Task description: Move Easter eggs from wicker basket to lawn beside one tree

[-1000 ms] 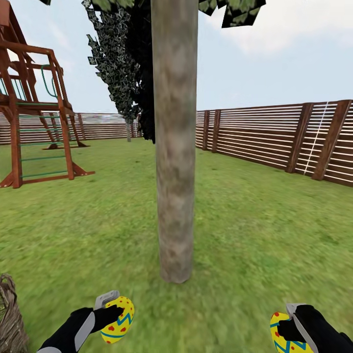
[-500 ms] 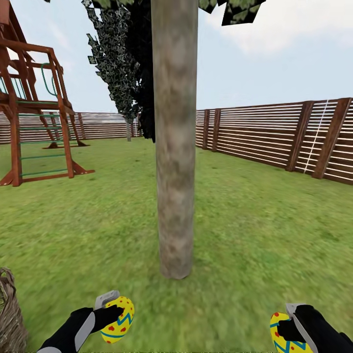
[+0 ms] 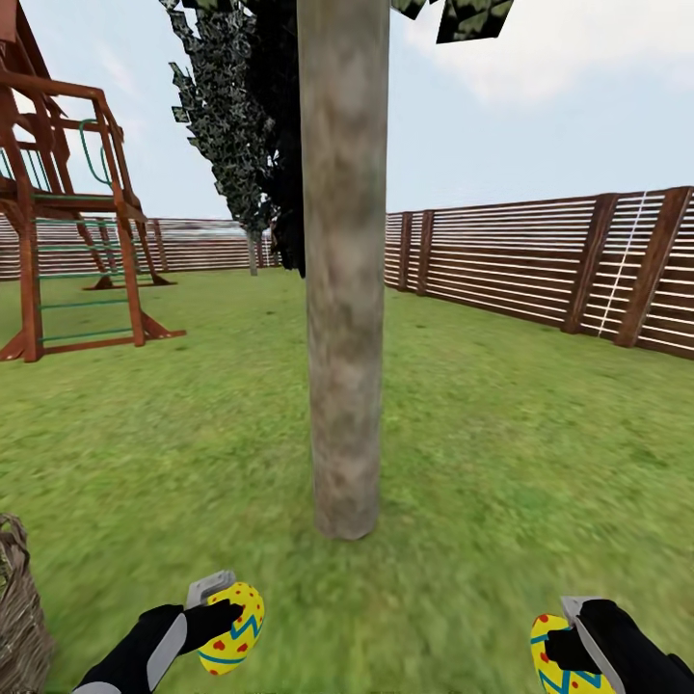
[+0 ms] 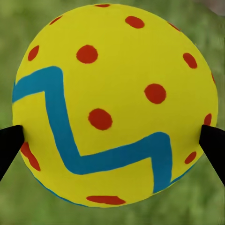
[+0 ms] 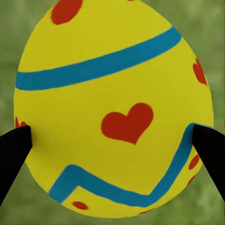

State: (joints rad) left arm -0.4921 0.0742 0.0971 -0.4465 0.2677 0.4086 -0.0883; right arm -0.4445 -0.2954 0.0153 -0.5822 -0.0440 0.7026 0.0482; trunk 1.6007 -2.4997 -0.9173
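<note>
In the head view, the whole picture is shifting slightly against the pictures of a second ago: the tree (image 3: 344,270) trunk's foot is sitting a little higher, and the wicker basket (image 3: 19,607) is coming further into view at the left edge, so the camera is moving rather than the things. The left gripper (image 3: 224,617) is holding one Easter egg (image 3: 232,628) above the lawn (image 3: 501,453), on the near side of the trunk and to its left. The right gripper (image 3: 569,648) is holding a second egg (image 3: 559,660), well apart to the right. Beyond, the play tower (image 3: 67,212) and the slat fence (image 3: 540,260) are ringing the garden. Judging by this, the robot is bending down at its chosen tree, and neither egg is set down yet.

In the left wrist view, the black fingertips (image 4: 10,143) are pressing both sides of the egg (image 4: 115,103), with blurred grass behind.

In the right wrist view, the fingertips (image 5: 14,152) are likewise clamping the heart-marked egg (image 5: 115,108) over grass. Whether a third egg is lying in the basket cannot be told.
</note>
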